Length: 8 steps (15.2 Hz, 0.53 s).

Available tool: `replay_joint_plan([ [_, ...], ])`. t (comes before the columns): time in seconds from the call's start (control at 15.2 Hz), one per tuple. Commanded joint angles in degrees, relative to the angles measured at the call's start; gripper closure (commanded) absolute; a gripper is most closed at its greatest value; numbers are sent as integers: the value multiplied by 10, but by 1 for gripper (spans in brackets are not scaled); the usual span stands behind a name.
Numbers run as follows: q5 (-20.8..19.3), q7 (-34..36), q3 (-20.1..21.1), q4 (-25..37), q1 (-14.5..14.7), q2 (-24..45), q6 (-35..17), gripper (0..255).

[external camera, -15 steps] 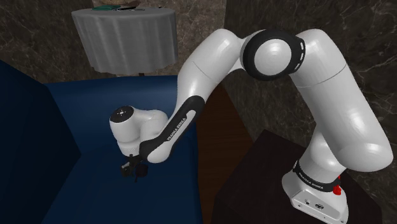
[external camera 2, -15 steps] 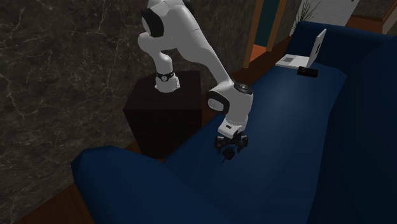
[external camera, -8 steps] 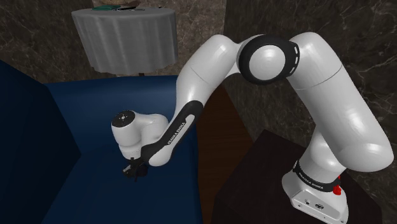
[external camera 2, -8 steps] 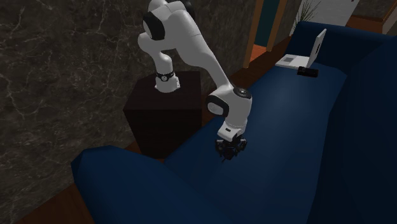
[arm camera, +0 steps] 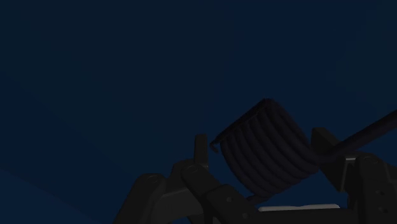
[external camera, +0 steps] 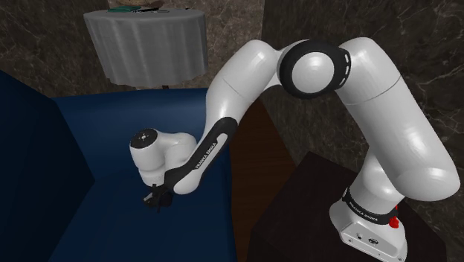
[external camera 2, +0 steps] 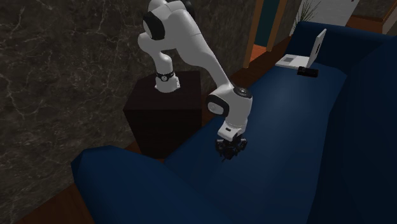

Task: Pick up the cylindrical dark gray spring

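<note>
The dark grey coil spring (arm camera: 267, 156) lies on its side between my two black fingers, which press on its ends, just above the blue sofa seat (arm camera: 127, 76). My gripper (arm camera: 262, 145) is shut on the spring. In the shoulder view the gripper (external camera: 156, 198) hangs low over the sofa cushion (external camera: 111, 156), pointing down, and the spring is too small to make out there. The second exterior view has the gripper (external camera 2: 228, 151) at the sofa's front part, close to the seat (external camera 2: 280, 127).
A round table with a grey cloth (external camera: 145, 45) stands beyond the sofa. The dark stand (external camera: 297, 216) is beside the sofa's edge. An open laptop (external camera 2: 305, 52) and a small black object (external camera 2: 308, 72) lie at the sofa's far end. Dark marbled walls surround.
Over the last second the hand dropped a little toward the seat and the fingers went from apart to closed on the spring. Nothing has moved in the last half second.
</note>
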<state>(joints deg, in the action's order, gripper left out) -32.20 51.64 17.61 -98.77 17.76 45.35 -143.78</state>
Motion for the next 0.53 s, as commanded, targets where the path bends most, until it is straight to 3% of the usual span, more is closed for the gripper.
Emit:
replay_joint_plan([
  [0.0,3,-3,4,-4,-3,-9,5,255],
  [0.46,22,-17,21,-16,-15,-50,34,255],
])
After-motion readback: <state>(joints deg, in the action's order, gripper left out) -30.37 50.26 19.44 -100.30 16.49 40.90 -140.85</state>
